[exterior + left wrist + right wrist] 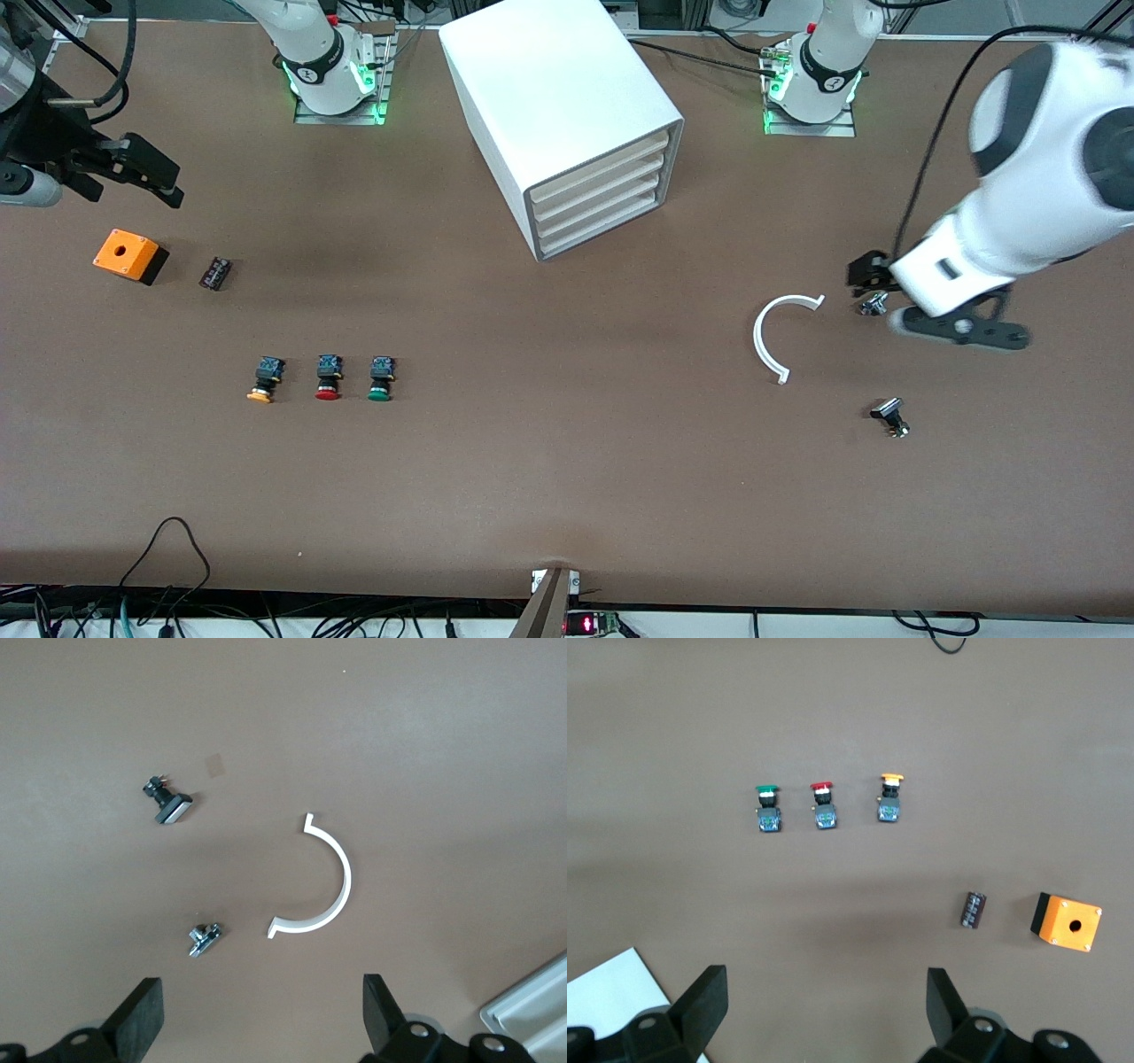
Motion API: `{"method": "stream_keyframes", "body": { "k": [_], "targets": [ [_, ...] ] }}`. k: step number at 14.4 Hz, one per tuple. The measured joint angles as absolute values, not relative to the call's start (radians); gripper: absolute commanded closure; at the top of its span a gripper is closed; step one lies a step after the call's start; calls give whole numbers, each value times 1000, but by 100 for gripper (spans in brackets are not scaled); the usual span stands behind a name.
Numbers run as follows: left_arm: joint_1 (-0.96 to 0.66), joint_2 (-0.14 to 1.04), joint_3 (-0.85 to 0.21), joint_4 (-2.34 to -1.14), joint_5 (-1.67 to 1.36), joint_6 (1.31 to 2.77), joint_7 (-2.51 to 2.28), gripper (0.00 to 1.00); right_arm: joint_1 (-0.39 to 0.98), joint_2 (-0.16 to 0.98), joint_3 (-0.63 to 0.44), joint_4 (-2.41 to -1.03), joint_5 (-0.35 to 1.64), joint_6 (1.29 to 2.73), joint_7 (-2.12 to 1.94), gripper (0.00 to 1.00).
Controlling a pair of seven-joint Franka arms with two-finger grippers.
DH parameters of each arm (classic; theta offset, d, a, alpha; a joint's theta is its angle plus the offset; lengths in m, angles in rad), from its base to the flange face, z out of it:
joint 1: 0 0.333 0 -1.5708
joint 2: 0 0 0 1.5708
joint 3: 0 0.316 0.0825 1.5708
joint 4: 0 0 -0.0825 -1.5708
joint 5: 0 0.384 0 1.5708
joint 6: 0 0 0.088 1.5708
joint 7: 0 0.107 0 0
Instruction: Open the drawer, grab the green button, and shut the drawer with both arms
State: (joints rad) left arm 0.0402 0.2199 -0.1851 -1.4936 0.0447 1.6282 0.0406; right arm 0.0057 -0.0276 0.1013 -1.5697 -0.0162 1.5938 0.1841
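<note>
The white cabinet (558, 97) stands at the middle of the table, between the arm bases; its four cream drawer fronts (601, 193) are all shut. The green-capped button (381, 378) lies on the table nearer the camera, toward the right arm's end, beside a red-capped one (329, 379) and an orange-capped one (265, 381). It also shows in the right wrist view (768, 808). My right gripper (142, 168) (827, 1010) hangs open and empty over the table's right-arm end. My left gripper (961, 330) (263, 1019) hangs open and empty over the left-arm end.
An orange box (130, 255) and a small black part (215, 273) lie under the right gripper's area. A white half ring (772, 337), a small metal part (873, 305) and a black part (889, 415) lie near the left gripper. Cables run along the table's front edge.
</note>
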Motion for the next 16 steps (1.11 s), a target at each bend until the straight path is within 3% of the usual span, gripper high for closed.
{"method": "stream_keyframes", "body": {
  "k": [6, 16],
  "targets": [
    [-3, 16, -55, -1623, -2, 1605, 126, 1, -1, -43, 90, -1601, -16, 1613, 184, 1],
    [-34, -35, -14, -1680, -2, 1616, 84, 1, -9, -44, 74, -1613, -16, 1615, 114, 1]
  ]
}}
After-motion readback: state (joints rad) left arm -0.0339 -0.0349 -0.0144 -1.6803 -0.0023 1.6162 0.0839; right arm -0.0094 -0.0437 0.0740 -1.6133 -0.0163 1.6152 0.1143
